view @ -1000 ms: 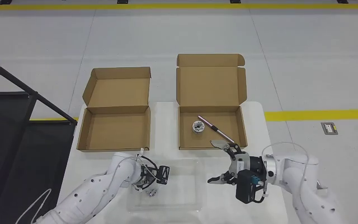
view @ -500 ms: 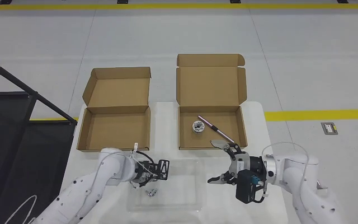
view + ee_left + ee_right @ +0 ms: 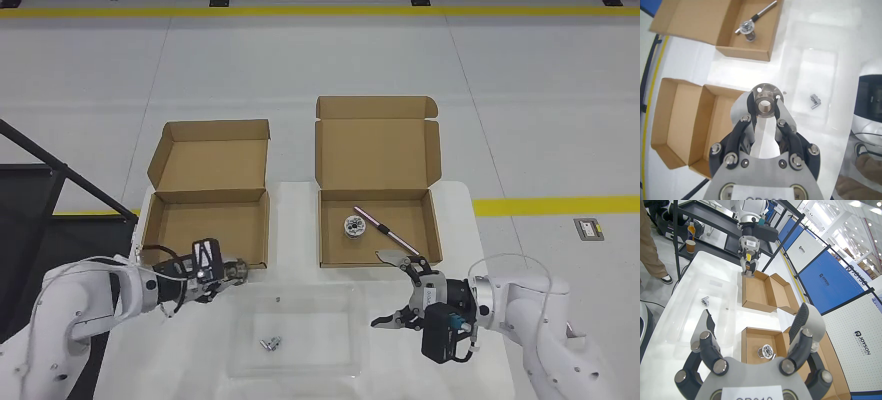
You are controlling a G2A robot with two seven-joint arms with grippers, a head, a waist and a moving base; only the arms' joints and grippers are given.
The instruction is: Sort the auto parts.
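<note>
My left gripper (image 3: 763, 111) is shut on a flanged metal bushing (image 3: 764, 103) and hangs at the near edge of the empty left cardboard box (image 3: 205, 232), beside the clear tray (image 3: 310, 320). The right wrist view shows the left gripper (image 3: 747, 273) and its bushing above that box's corner (image 3: 757, 294). A small metal bracket (image 3: 270, 343) lies in the tray. The right box (image 3: 335, 250) holds a round wheel-like part (image 3: 354, 225) and a metal rod (image 3: 385, 230). My right gripper (image 3: 398, 291) stands open and empty to the right of the tray, at the near side of the right box.
A black frame with a dark panel (image 3: 40, 210) stands left of the table. Its shelf carries a paper cup (image 3: 690, 246) and a bottle (image 3: 690, 231). Both box lids lie open toward the far side. A tiny speck (image 3: 784, 92) sits in the tray.
My left arm has risen out of the tray with the bushing and swung left to the left box's near edge. The right arm has not moved.
</note>
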